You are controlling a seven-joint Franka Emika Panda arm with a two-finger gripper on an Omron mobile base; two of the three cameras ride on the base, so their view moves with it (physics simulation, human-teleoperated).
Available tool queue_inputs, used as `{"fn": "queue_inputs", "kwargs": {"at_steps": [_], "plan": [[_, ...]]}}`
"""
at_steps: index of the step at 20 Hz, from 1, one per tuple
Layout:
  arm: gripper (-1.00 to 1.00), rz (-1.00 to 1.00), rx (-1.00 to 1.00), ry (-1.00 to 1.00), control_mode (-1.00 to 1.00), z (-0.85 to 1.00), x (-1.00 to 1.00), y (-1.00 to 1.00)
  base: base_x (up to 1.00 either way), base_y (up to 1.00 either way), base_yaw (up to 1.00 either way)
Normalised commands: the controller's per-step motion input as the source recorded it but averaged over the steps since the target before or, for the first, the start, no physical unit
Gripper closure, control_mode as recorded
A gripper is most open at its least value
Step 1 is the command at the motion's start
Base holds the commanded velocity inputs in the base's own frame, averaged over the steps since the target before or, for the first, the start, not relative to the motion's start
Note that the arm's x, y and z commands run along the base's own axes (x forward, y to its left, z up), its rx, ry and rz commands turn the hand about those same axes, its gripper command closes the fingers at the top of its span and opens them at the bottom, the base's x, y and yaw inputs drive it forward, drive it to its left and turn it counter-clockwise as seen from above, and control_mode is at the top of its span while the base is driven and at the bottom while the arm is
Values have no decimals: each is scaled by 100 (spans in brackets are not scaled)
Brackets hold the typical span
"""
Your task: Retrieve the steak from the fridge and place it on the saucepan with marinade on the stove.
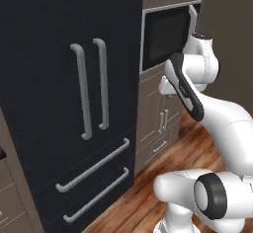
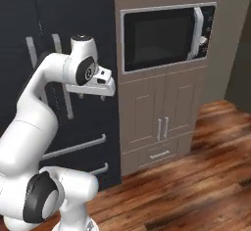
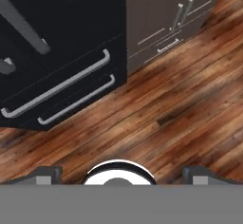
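A: Handles (image 1: 93,86) on the tall black fridge (image 1: 59,54)? We count two long grey curved ones, two flat drawer bars (image 1: 94,168).

B: Doors shut. Our gripper (image 3: 121,173) points at brown wood floor (image 3: 180,109), fingers spread wide, holding nothing.

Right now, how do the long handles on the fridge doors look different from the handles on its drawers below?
The fridge door handles stand upright, side by side at the middle seam. The drawer handles lie sideways, one above the other, near the floor. Both sets are grey, slightly curved bars on closed black fronts.
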Motion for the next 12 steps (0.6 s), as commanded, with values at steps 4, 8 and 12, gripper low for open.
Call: {"fn": "queue_inputs", "kwargs": {"at_steps": [4,8,12], "plan": [[-100,0,0,0,100,0,0,0,40,-4,76],[-100,0,0,0,100,0,0,0,35,-5,65],[-100,0,0,0,100,0,0,0,31,-13,40]]}}
